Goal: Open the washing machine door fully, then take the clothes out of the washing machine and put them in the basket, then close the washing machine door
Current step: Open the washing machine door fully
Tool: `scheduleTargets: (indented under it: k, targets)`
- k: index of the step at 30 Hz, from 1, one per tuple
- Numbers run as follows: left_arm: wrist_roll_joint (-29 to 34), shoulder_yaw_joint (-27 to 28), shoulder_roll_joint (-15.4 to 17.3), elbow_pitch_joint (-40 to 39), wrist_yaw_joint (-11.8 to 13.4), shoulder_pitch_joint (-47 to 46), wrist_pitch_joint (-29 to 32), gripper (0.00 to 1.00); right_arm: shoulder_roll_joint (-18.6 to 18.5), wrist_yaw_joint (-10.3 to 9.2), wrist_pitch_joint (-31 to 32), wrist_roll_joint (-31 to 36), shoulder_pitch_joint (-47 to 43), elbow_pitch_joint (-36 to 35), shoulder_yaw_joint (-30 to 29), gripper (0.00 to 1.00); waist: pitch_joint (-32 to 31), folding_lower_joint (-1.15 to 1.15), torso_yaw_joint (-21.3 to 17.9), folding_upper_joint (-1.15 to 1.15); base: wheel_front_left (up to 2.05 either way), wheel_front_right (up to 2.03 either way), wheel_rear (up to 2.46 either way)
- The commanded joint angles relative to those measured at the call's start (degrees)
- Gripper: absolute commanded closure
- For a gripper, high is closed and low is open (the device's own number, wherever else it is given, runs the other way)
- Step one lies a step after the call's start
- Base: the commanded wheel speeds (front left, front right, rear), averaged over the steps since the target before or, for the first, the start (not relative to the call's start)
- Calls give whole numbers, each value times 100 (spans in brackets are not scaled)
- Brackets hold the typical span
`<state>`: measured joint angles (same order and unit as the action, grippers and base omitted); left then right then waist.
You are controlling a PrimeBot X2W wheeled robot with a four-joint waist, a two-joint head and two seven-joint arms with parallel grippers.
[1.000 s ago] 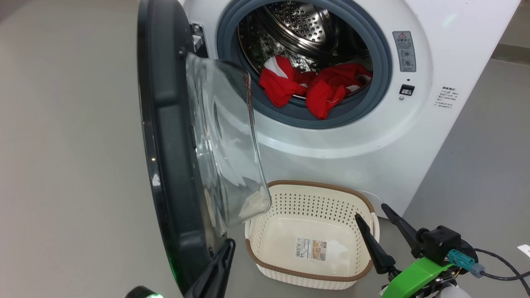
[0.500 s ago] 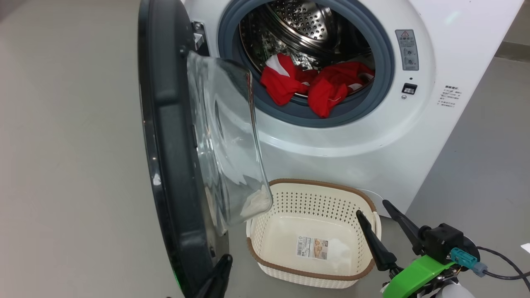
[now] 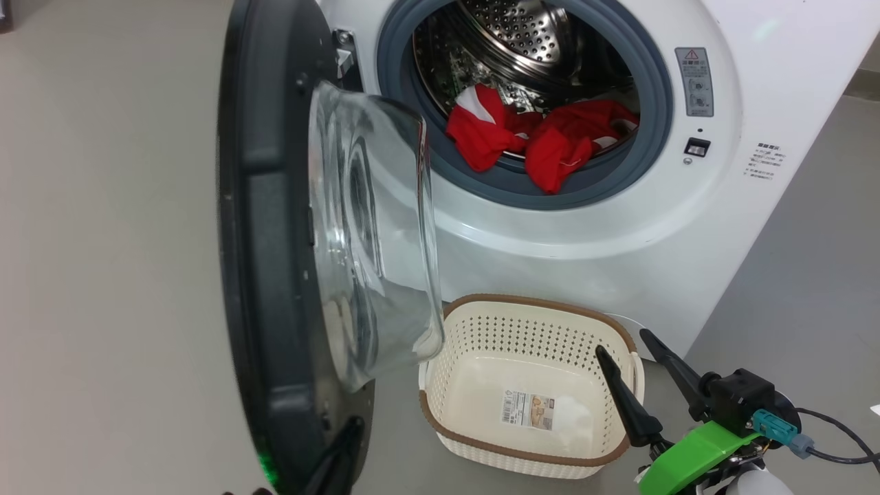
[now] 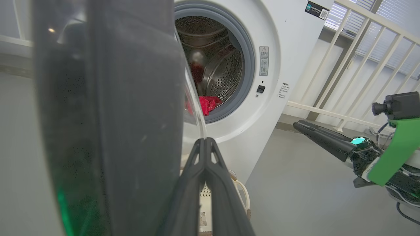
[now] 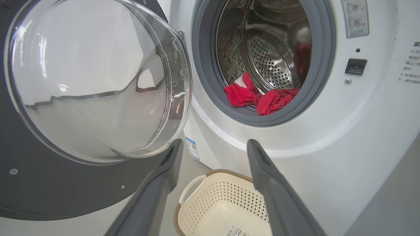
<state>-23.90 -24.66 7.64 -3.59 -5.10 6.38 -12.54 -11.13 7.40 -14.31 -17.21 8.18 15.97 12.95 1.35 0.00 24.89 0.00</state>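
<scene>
The washing machine door (image 3: 268,206) is standing open, my left end effector (image 4: 205,141) pinched together, my right end effector (image 3: 622,342) apart, and the clothes (image 3: 543,141) are waiting in the drum (image 3: 522,27), the basket (image 3: 536,306) empty.

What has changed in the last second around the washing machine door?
The round black-rimmed glass door swung a little wider open, and the left gripper, jaws shut at its lower edge, moved left with it. The head camera shifted. The red clothes stay in the white washing machine, the cream perforated basket stays empty, the right gripper stays open.
</scene>
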Motion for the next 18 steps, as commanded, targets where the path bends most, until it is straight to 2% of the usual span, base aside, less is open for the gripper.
scheduleTargets:
  k: [1,18]
  targets:
    - [-45,400,133,-86,154,-222,-71,100,-10,9,-69,59,179,-173,109,0,4,0,31,0,0,0,0]
    - [-150,1258,408,16,604,-103,-189,100,-12,9,-69,55,179,-196,204,0,15,0,197,0,0,0,0]
